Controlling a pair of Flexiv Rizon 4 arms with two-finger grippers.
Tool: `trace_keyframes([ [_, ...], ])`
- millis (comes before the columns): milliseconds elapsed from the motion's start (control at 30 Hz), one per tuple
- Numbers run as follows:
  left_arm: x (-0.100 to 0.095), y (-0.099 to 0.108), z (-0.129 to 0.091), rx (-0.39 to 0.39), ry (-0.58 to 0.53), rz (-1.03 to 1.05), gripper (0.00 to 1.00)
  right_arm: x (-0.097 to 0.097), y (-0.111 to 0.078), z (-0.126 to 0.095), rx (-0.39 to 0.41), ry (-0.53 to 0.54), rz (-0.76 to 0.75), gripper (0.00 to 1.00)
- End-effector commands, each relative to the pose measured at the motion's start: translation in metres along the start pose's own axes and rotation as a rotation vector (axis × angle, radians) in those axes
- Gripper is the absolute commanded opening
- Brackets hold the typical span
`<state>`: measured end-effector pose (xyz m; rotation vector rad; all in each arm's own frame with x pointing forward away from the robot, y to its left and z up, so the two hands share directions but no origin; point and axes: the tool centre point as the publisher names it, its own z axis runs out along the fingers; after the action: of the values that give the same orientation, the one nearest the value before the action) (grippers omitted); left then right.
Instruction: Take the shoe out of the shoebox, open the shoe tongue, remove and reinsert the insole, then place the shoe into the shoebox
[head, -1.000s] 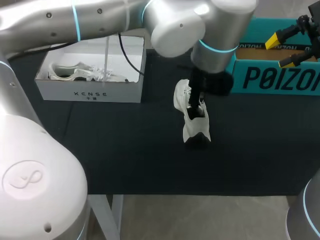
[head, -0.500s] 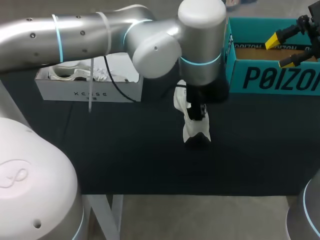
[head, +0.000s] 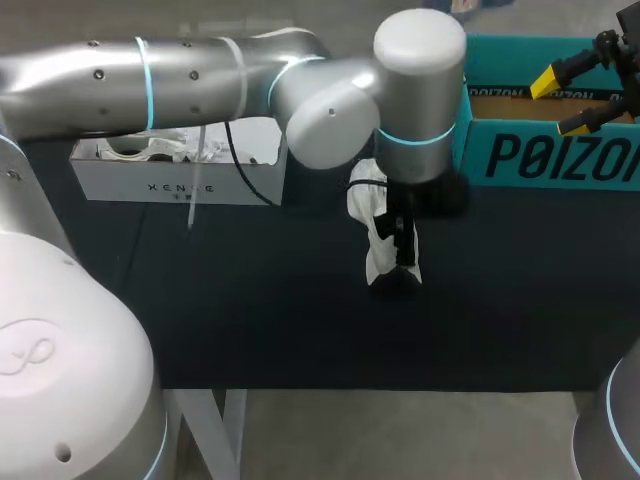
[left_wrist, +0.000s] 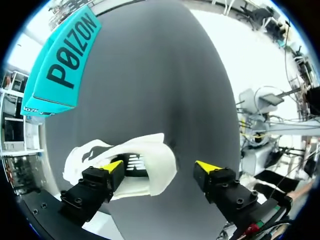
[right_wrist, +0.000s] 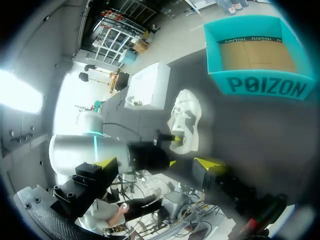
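Note:
A white shoe (head: 383, 262) with a dark opening lies on the black table mat, just left of the teal shoebox (head: 545, 155). My left gripper (head: 401, 236) hangs over the shoe, coming in from the left. In the left wrist view the left gripper (left_wrist: 160, 167) is open wide. One yellow-tipped finger (left_wrist: 113, 166) sits at the opening of the shoe (left_wrist: 152, 162), the other stands clear beside it. My right gripper (head: 562, 103) is open above the teal shoebox, holding nothing. From the right wrist view the shoe (right_wrist: 184, 117) and the teal shoebox (right_wrist: 257, 85) lie ahead of the right gripper (right_wrist: 156, 163).
A white box (head: 180, 185) holding another pale shoe and crumpled paper stands at the back left. A black cable hangs from my left arm near that box. Bare black mat stretches in front of the shoe toward the table's front edge.
The left gripper has gone from shut at the shoe's opening to wide open. The left arm shifted slightly. The shoe stays on the mat and the right arm is still.

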<state>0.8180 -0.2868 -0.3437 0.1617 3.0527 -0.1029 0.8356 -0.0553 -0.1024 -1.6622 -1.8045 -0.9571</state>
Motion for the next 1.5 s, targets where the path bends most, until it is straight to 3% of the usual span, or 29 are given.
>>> trace_keyframes([
  [33, 0.014, 0.003, 0.018, 0.022, -0.008, -0.011, 1.0, -0.001, 0.002, 0.0, 0.003, -0.002, 0.0, 1.0],
  [267, 0.025, 0.01, 0.04, 0.01, 0.011, -0.039, 1.0, -0.001, 0.002, 0.0, 0.003, -0.002, 0.0, 1.0],
  [467, 0.023, 0.018, 0.05, -0.011, 0.028, -0.033, 0.88, -0.001, 0.002, 0.0, 0.003, -0.002, 0.0, 1.0],
  [500, 0.023, 0.018, 0.053, -0.022, 0.037, -0.039, 0.79, -0.001, 0.002, 0.0, 0.003, -0.002, 0.0, 1.0],
  [533, 0.022, 0.017, 0.056, -0.021, 0.042, -0.034, 0.6, -0.001, 0.002, 0.0, 0.003, -0.002, 0.0, 1.0],
  [600, 0.021, 0.016, 0.06, -0.034, 0.052, -0.035, 0.37, -0.001, 0.002, 0.0, 0.003, -0.002, 0.0, 1.0],
  [667, 0.021, 0.015, 0.063, -0.038, 0.064, -0.029, 0.0, -0.001, 0.002, 0.0, 0.003, -0.002, 0.0, 1.0],
  [767, 0.023, 0.015, 0.063, -0.039, 0.082, -0.027, 0.0, -0.001, 0.002, 0.0, 0.003, -0.002, 0.0, 1.0],
  [900, 0.03, 0.024, 0.047, -0.009, 0.142, -0.025, 0.0, -0.001, 0.002, 0.0, 0.003, -0.002, 0.0, 1.0],
  [1100, 0.042, 0.038, 0.009, -0.023, 0.225, 0.096, 0.0, -0.001, 0.002, 0.0, 0.003, -0.002, 0.0, 1.0],
  [1267, 0.035, 0.061, -0.027, -0.069, 0.262, 0.24, 0.0, -0.001, 0.002, 0.0, 0.003, -0.002, 0.0, 1.0],
  [1333, 0.028, 0.07, -0.043, -0.119, 0.287, 0.414, 0.0, -0.001, 0.002, 0.0, 0.003, -0.002, 0.0, 1.0],
  [1500, 0.014, 0.096, -0.083, -0.057, 0.245, 0.951, 0.0, -0.001, 0.002, 0.0, 0.003, -0.002, 0.0, 1.0],
])
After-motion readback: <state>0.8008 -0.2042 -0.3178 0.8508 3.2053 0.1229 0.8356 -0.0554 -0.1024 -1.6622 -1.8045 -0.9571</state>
